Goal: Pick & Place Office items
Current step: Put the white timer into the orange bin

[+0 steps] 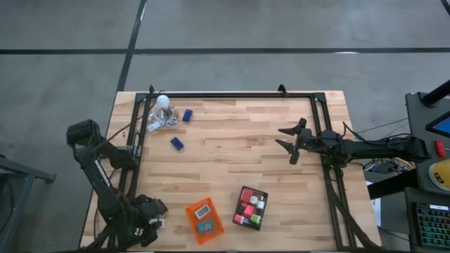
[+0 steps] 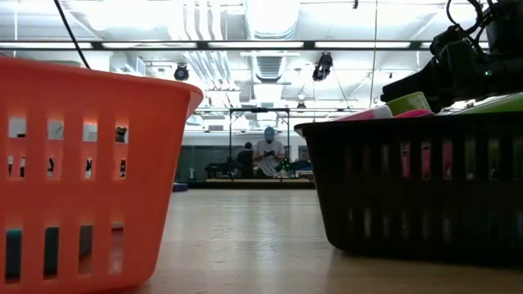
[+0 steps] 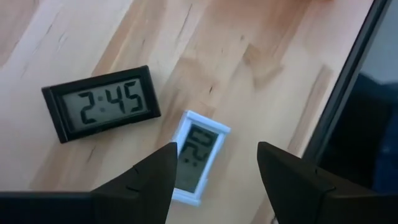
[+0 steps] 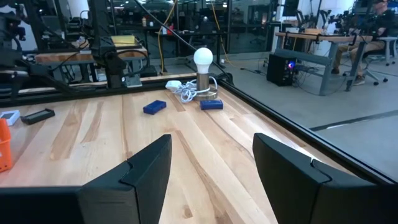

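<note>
In the left wrist view a black digital clock (image 3: 102, 102) showing 2:45 and a small white digital clock (image 3: 198, 155) lie flat on the wooden table. My left gripper (image 3: 214, 180) hangs open above them at the table's near left corner (image 1: 149, 216), pointing steeply down. The white clock shows beside one finger and partly in the gap. My right gripper (image 4: 211, 168) waits open and level at the table's right side (image 1: 292, 140). Two dark blue blocks (image 1: 188, 115) (image 1: 176, 143) lie at the far left.
An orange tray (image 1: 204, 220) and a black tray (image 1: 251, 207), each holding small items, stand near the front edge. A light bulb with a white cord (image 1: 163, 112) sits at the far left. A dark frame rail (image 3: 348, 93) runs close beside my left gripper.
</note>
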